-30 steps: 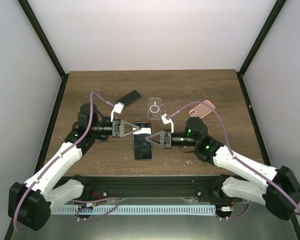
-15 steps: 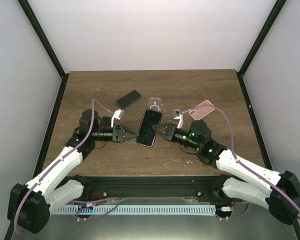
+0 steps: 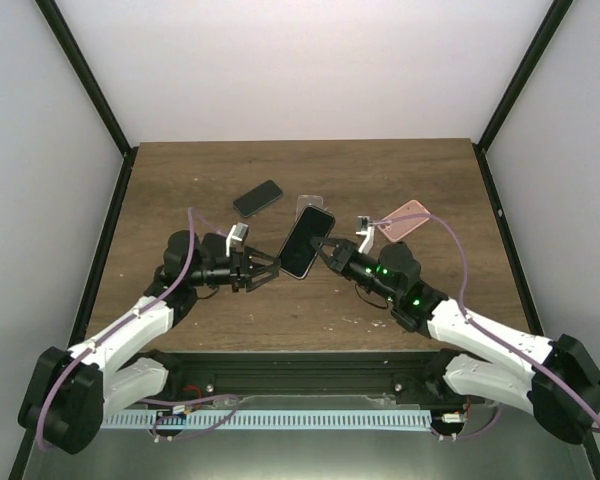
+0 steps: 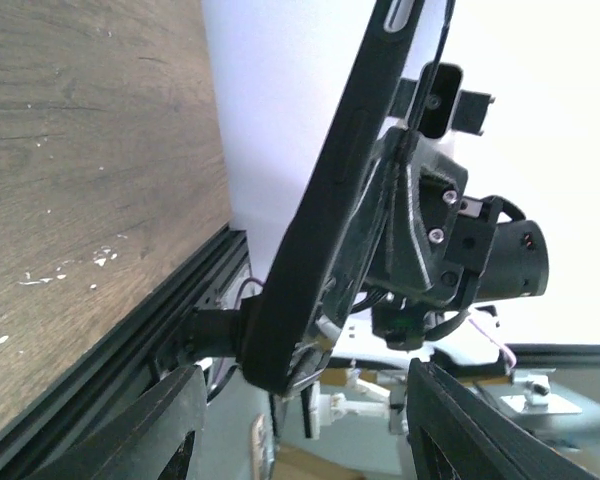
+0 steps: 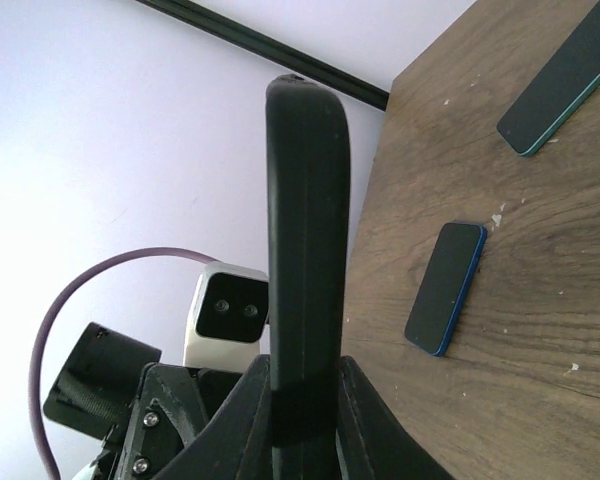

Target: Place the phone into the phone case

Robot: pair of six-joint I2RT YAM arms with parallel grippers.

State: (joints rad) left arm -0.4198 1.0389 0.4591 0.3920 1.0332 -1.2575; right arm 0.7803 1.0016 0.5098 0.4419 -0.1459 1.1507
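Gripping the phone (image 3: 306,243) by one long edge, the right tool (image 3: 329,252) holds it off the surface (image 3: 180,180), tilted with its dark face up and towards the left. The right wrist view shows the phone edge-on, rising straight out of the closed fingers (image 5: 242,410). The pinch is therefore narrow and sits low on the body. That kind of hold leaves the back and the other edges free, which is what a case needs if it is to slip around them.

The left tool (image 3: 268,271) lies just left of the phone's near corner with its jaws standing open and nothing in them. In its own view, the two fingers (image 4: 165,425) spread wide at the bottom of the frame, and the phone crosses above them without touching. It looks placed to steady or take over the phone if the right arm's hold needs changing.

The clear case (image 3: 307,203) lies flat just beyond the phone, and the phone's far end covers most of it from above. Whether that end hangs over the case or already touches it cannot be told from this angle. A pink case (image 3: 404,218) lies to the right and a spare dark phone (image 3: 258,198) to the left, both well out of the way. Seating the phone is not yet done. It probably calls for lowering one end into the clear case first.
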